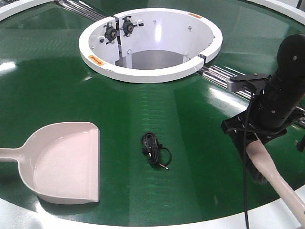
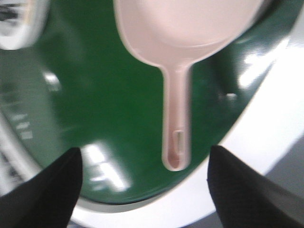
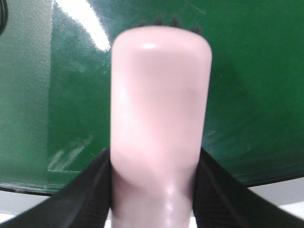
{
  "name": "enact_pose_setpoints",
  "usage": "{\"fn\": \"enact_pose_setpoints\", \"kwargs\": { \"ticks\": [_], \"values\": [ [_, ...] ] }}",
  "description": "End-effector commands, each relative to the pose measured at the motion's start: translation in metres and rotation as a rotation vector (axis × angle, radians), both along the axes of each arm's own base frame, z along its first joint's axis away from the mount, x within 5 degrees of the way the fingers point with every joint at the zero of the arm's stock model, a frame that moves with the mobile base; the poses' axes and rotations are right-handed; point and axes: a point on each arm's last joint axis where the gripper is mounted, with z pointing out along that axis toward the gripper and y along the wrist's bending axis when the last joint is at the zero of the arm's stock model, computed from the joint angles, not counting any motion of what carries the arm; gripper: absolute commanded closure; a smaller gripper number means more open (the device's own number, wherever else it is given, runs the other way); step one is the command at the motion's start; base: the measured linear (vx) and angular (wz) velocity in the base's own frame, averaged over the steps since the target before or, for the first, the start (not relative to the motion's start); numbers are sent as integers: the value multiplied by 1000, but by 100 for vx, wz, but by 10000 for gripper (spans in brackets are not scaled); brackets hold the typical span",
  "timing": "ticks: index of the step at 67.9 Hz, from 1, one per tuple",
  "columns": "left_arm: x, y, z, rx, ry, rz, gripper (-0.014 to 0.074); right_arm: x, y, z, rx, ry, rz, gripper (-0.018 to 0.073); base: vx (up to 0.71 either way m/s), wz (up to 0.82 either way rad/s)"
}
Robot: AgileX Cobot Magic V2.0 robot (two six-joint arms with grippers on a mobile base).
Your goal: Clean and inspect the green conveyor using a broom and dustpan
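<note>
The green conveyor (image 1: 57,81) fills the front view. On its near left lies the pinkish dustpan (image 1: 66,162), mouth toward the right and handle running off the left edge. In the left wrist view the dustpan handle (image 2: 176,114) points at my left gripper (image 2: 145,187), which is open with the black fingers (image 2: 47,190) wide on either side and apart from the handle. My right gripper (image 1: 252,131) at the right is shut on the cream broom (image 1: 279,183). The broom back (image 3: 159,109) sits between the pads, with black bristle tips (image 3: 173,22) showing beyond it.
A small black coiled cable (image 1: 153,147) lies on the belt between dustpan and broom. The white ring hub (image 1: 147,43) stands at the back centre, silver rollers (image 1: 221,76) to its right. The white outer rim (image 1: 143,224) runs along the near edge.
</note>
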Motion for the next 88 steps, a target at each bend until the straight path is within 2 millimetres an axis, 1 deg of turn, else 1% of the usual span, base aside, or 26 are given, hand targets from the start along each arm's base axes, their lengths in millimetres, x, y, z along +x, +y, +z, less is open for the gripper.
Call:
{"fn": "enact_pose_setpoints", "kwargs": {
  "ticks": [1, 4, 5, 6, 10, 12, 14, 20, 25, 33, 44, 62, 88],
  "values": [
    [24, 2, 8, -8, 125, 69, 85, -10, -3, 20, -1, -10, 5, 563, 0, 0],
    [32, 4, 10, 12, 224, 102, 85, -10, -3, 20, -1, -10, 5, 563, 0, 0],
    [38, 5, 7, 20, 266, 113, 85, -10, -3, 20, -1, -10, 5, 563, 0, 0],
    [40, 6, 7, 23, 274, 123, 85, -10, -3, 20, -1, -10, 5, 563, 0, 0],
    [59, 8, 7, 26, 284, 185, 85, -10, -3, 20, 0, -9, 5, 563, 0, 0],
    [64, 9, 7, 20, 287, 209, 85, -10, -3, 20, 0, -11, 5, 563, 0, 0],
    [71, 9, 8, 15, 288, 221, 85, -10, -3, 20, 0, -9, 5, 563, 0, 0],
    [91, 11, 1, 24, 322, 230, 85, -10, -3, 20, 0, -9, 5, 563, 0, 0],
    [102, 13, -7, 53, 353, 233, 85, -10, -3, 20, 0, -11, 5, 563, 0, 0],
    [113, 18, -20, 102, 401, 244, 85, -10, -3, 20, 0, -11, 5, 563, 0, 0],
    [123, 31, -37, 84, 461, 317, 85, -10, -3, 20, 0, -11, 5, 563, 0, 0],
    [131, 50, -54, 74, 521, 382, 85, -10, -3, 20, 0, -9, 5, 563, 0, 0],
    [144, 55, -79, 107, 603, 381, 85, -10, -3, 20, 0, -9, 5, 563, 0, 0]
  ]
}}
